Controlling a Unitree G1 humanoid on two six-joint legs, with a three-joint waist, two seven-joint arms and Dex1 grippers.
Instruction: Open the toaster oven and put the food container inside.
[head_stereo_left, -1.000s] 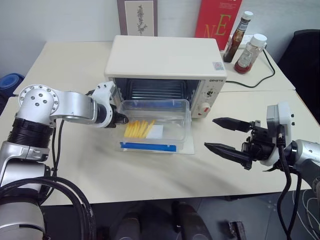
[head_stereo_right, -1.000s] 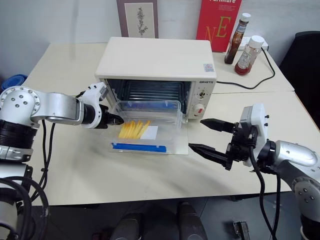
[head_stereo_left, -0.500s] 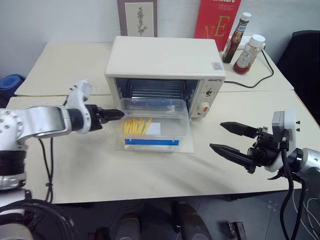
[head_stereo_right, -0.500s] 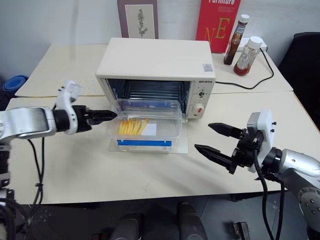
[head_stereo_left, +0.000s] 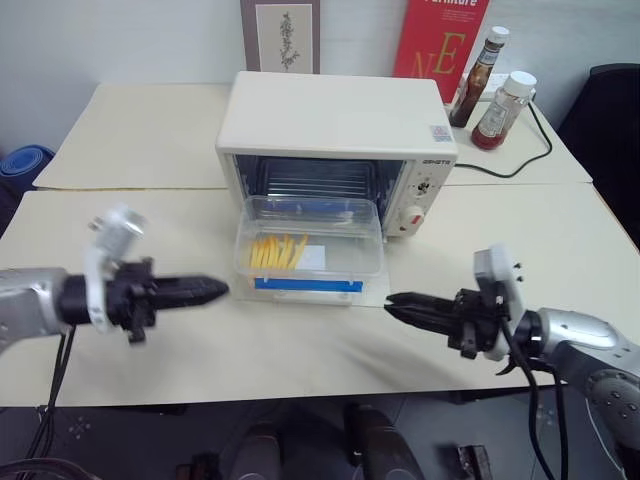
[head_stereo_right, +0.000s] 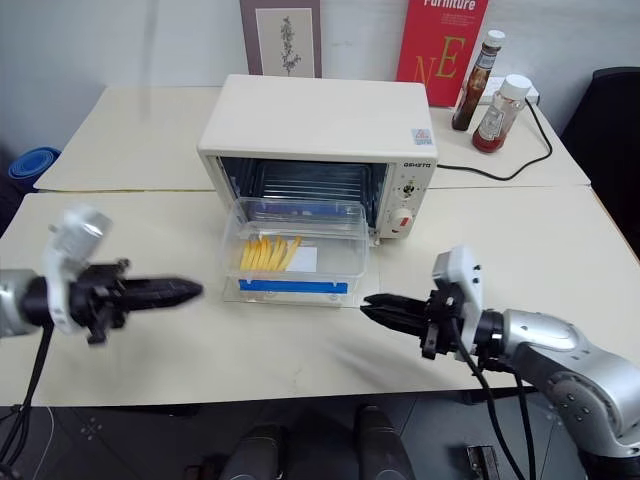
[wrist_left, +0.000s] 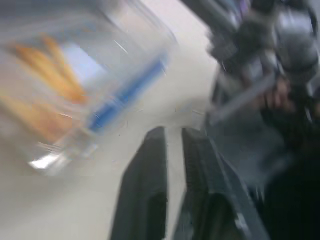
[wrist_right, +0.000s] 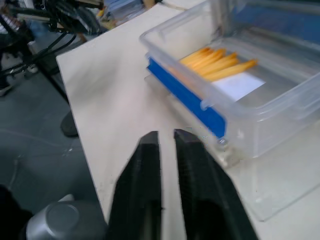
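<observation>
The cream-white toaster oven (head_stereo_left: 335, 115) stands at the middle back of the table with its glass door (head_stereo_left: 377, 293) dropped flat. The clear food container (head_stereo_left: 310, 250), with a blue strip and yellow sticks, rests on that door at the oven mouth. My left gripper (head_stereo_left: 218, 291) is shut and empty; it hovers left of the container and points right at it. My right gripper (head_stereo_left: 392, 301) is shut and empty too, just off the door's right front corner, pointing left. The right wrist view has the shut fingers (wrist_right: 150, 165) aimed at the container (wrist_right: 225, 85).
Two sauce bottles (head_stereo_left: 480, 65) (head_stereo_left: 502, 108), a red book (head_stereo_left: 440, 40) and a framed picture (head_stereo_left: 280, 35) stand behind the oven. A black cable (head_stereo_left: 520, 160) runs over the table at the right. A black chair (head_stereo_left: 615, 110) is at the far right.
My left gripper has pulled back from the container's left side toward the near left and shut. My right gripper's open fingers have shut, and it has dropped lower and shifted left.
</observation>
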